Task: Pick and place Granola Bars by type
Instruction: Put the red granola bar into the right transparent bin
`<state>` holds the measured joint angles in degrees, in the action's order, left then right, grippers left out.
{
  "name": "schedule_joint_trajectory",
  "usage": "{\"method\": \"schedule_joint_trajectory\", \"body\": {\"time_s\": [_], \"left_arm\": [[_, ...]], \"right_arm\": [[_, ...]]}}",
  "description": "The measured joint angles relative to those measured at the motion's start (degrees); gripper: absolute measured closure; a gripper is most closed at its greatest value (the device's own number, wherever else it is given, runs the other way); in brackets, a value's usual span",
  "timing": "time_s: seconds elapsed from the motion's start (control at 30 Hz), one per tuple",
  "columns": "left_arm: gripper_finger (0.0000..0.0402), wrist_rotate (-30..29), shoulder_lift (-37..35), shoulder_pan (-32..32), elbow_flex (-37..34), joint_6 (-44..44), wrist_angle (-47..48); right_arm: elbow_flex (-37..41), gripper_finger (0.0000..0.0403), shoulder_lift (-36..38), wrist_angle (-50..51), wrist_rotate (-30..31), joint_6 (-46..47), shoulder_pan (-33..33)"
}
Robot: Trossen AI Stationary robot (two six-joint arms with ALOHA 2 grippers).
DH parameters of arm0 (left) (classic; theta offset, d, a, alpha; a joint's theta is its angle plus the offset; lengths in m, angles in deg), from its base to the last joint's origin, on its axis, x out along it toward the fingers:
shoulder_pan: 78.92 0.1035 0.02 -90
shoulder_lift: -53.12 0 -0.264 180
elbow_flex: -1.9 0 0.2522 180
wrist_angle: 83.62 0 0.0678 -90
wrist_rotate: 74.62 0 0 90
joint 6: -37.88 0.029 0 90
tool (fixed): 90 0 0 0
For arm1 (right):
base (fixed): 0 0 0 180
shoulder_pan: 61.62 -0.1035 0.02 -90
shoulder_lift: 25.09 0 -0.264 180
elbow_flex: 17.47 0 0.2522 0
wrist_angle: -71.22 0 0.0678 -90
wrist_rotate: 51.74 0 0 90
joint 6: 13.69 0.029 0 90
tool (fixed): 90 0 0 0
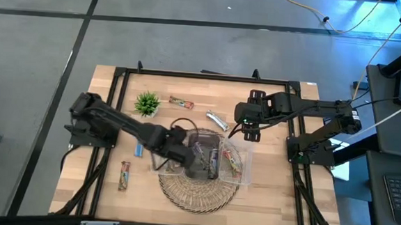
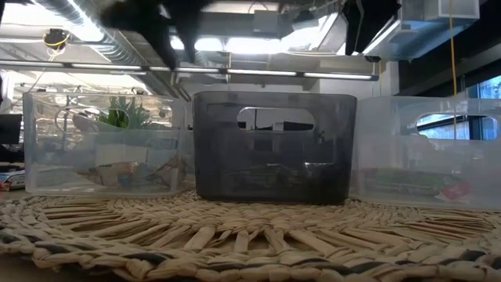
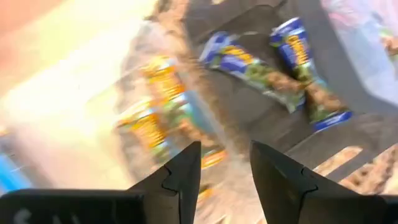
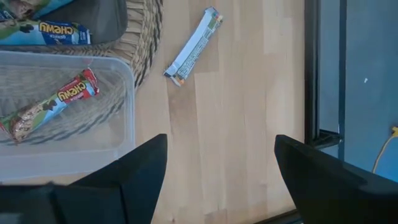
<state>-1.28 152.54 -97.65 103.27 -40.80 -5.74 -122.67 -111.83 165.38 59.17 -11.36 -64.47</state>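
Note:
Three bins stand side by side on a round woven mat (image 1: pixel 199 193): a clear one (image 2: pixel 106 141), a dark one (image 2: pixel 274 145) and another clear one (image 2: pixel 427 149). Two blue granola bars (image 3: pixel 249 65) lie in the dark bin, yellow-wrapped bars (image 3: pixel 155 106) in the clear bin beside it, and a red bar (image 4: pixel 53 102) in the other clear bin. On the table lie a silver bar (image 4: pixel 194 46), a red-brown bar (image 1: pixel 181 103), a blue bar (image 1: pixel 139 149) and a tan bar (image 1: pixel 123 175). My left gripper (image 3: pixel 225 149) hovers open above the bins. My right gripper (image 4: pixel 221 146) hangs open near the silver bar.
A small green potted plant (image 1: pixel 147 104) stands at the far left of the table beside the red-brown bar. A black frame (image 1: pixel 119 73) runs around the table. Bare wood lies on the table's near right and far right.

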Motion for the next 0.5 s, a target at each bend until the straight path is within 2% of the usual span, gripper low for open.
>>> {"method": "schedule_joint_trajectory", "body": {"time_s": [0.13,0.27,0.33,0.5], "left_arm": [[0.0272,-1.1,-2.2,-4.5,0.0,-9.2,12.1],[0.027,2.2,-2.6,-9.1,0.0,-22.0,23.8],[0.0271,4.2,-2.7,-11.3,-0.2,-26.1,25.9],[0.0278,5.9,-4.7,-16.4,-4.7,-33.5,24.3]], "right_arm": [[0.0,0.0106,0.0,-0.5,0.0,-0.5,0.0],[0.0,0.0106,0.0,-3.1,0.0,-2.7,0.0],[0.0,0.0106,0.0,-5.1,0.0,-3.9,0.0],[0.0,0.0106,0.0,-9.3,0.0,-6.0,0.0]]}}
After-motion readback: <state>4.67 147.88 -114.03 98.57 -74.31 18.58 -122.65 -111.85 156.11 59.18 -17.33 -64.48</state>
